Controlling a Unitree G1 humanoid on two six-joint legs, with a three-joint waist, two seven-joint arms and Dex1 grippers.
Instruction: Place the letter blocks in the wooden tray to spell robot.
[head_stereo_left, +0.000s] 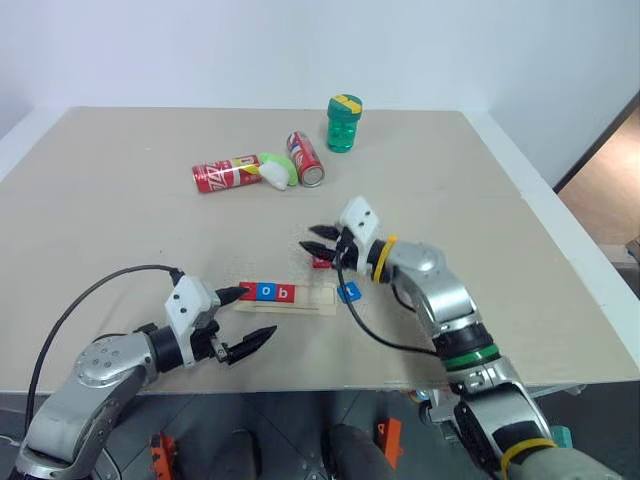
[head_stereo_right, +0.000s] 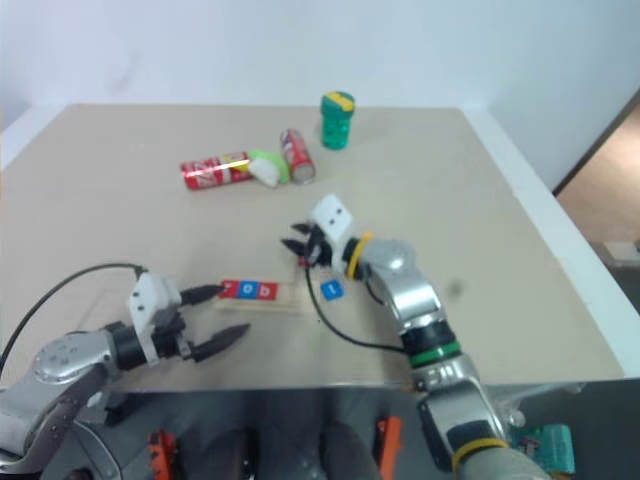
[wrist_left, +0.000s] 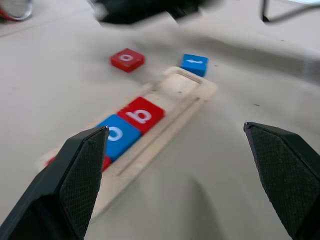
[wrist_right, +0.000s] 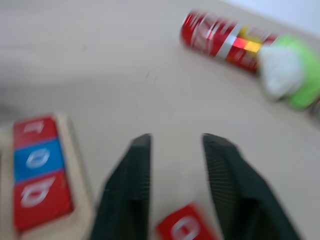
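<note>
The wooden tray (head_stereo_left: 322, 300) lies near the table's front edge. Three letter blocks fill its left part in a row: red (head_stereo_left: 248, 291), blue "o" (head_stereo_left: 266, 292) and red "b" (head_stereo_left: 285, 293). Its right part is bare. A loose red "o" block (head_stereo_left: 321, 262) lies on the table just behind the tray. A loose blue block (head_stereo_left: 348, 292) sits off the tray's right end. My right gripper (head_stereo_left: 315, 241) hovers over the red "o" block, open, with nothing between its fingers (wrist_right: 131, 185). My left gripper (head_stereo_left: 253, 316) stands wide open at the tray's left end.
Two red soda cans (head_stereo_left: 226, 174) (head_stereo_left: 306, 158) lie on the far part of the table with a green and white object (head_stereo_left: 275, 170) between them. A green jar with a yellow lid (head_stereo_left: 344, 123) stands behind them. The table's right edge (head_stereo_left: 560, 240) drops to the floor.
</note>
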